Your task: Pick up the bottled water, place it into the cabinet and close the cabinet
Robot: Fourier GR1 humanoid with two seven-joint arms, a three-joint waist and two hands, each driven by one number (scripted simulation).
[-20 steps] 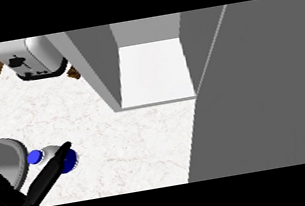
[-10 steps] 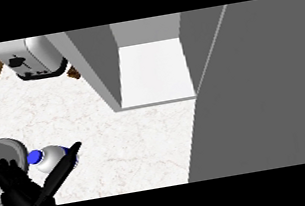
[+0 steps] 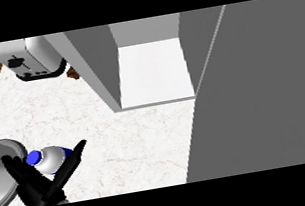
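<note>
With my left hand (image 3: 39,187) curled around the bottled water (image 3: 51,159) at the tabletop's (image 3: 117,141) lower left, I have yet to swing toward the open cabinet (image 3: 151,69).

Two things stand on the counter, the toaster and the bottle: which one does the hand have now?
The bottled water, blue-capped, between the left hand's fingers and thumb at lower left. The toaster stands apart at the counter's far corner.
</note>
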